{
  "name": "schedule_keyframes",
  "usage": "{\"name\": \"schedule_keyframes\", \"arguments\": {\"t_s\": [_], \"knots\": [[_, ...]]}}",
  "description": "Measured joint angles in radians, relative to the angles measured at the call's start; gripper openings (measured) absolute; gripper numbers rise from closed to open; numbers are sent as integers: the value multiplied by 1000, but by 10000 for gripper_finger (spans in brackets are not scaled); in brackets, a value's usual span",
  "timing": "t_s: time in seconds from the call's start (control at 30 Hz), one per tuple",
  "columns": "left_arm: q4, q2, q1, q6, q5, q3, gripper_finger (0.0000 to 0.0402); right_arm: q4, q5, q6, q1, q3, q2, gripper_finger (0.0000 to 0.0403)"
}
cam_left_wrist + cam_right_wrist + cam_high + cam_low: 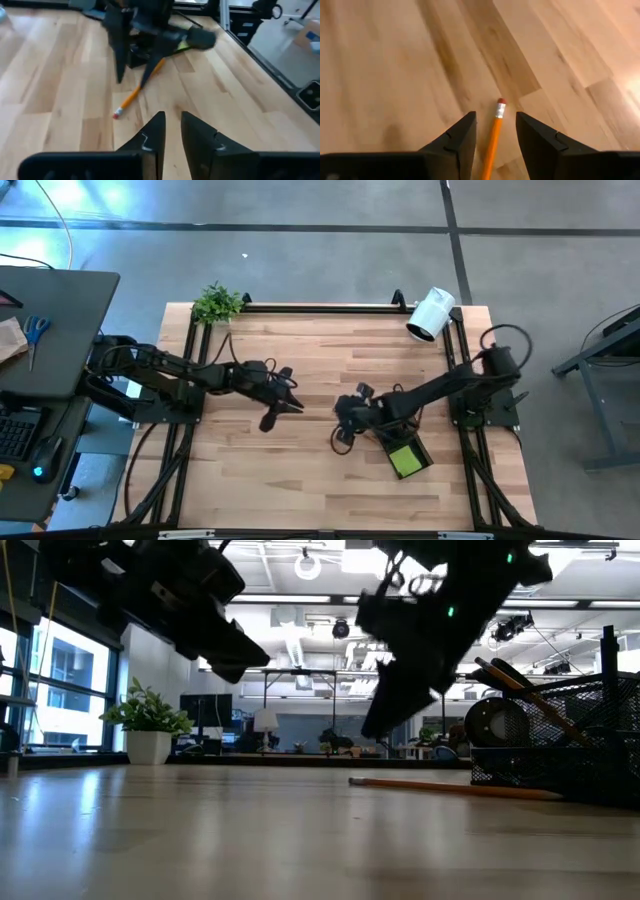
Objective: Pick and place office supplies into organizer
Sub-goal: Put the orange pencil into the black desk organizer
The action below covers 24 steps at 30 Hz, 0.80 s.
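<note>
An orange pencil [493, 137] with a red eraser end [501, 102] lies flat on the wooden table, also seen in the left wrist view [137, 90] and the low view [450, 786]. My right gripper [495, 117] hovers open just above it, one finger on each side, touching nothing. Right of the pencil stands the black mesh organizer [560, 740], with dark pens [515, 678] leaning in it and a lime-green pad [405, 461] in its tray. My left gripper [172, 117] hangs over bare table left of the pencil, its fingers a narrow gap apart and empty.
A white cylindrical container [430, 313] sits at the far right corner and a small potted plant [217, 302] at the far left corner. Black frame rails [320, 307] run along the table's edges. A dark desk [50, 330] stands left of the table.
</note>
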Motion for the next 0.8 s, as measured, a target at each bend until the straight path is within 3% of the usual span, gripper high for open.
{"name": "schedule_keyframes", "arguments": {"t_s": [0.2, 0.3, 0.53, 0.8], "knots": [[2, -40, 0, -1, 64, -56, 8, 52, 126, 71, 43, 0, 57, 114], [64, -73, 0, -5, 71, -116, 6, 79, 153, 108, 58, 0, 80, 105], [214, -114, 0, -49, 73, -231, 8, 83, 129, 160, 63, 0, 157, 94], [218, -115, 0, -62, 80, -252, 5, 57, 140, 199, 53, 2, 182, 92]]}}
